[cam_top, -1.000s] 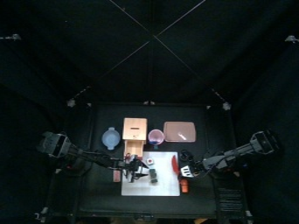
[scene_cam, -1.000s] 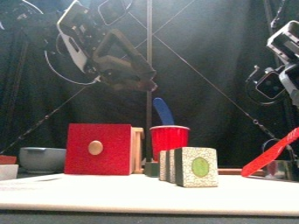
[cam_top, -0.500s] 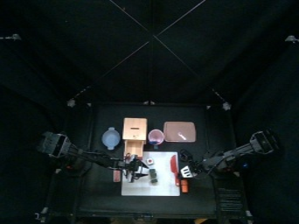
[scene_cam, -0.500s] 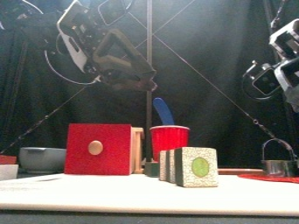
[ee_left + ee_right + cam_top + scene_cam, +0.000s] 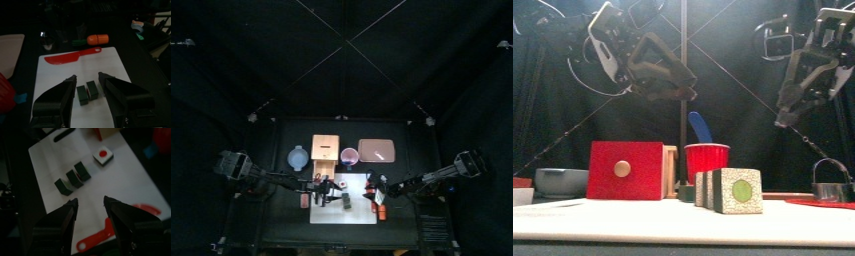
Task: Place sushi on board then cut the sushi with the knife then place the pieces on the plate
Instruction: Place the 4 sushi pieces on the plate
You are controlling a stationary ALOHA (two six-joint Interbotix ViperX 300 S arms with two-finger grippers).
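R gripper (image 5: 90,199) has dropped the flat red toy knife (image 5: 70,56), which now lies on the white cutting board (image 5: 57,72). R jaws are spread and empty, up above board. Cutting prob. done; pieces go next. The dark green sushi roll blocks (image 5: 87,92) stand mid-board. L gripper (image 5: 87,76) hangs wide over them, holding nothing. Behind board, flat pink tray (image 5: 376,150) has no pieces yet; red cup (image 5: 707,160) holds only a blue toy knife (image 5: 700,125).

The toy sushi roll (image 5: 727,190) is seen standing on the white cutting board (image 5: 57,75), parted into dark green blocks (image 5: 74,178) set side by side with narrow gaps. Its front face is pale with a green centre. The red knife (image 5: 73,55) is laid flat on the board's right part. The pink tray (image 5: 376,150) is set flat behind the board, toward the right.
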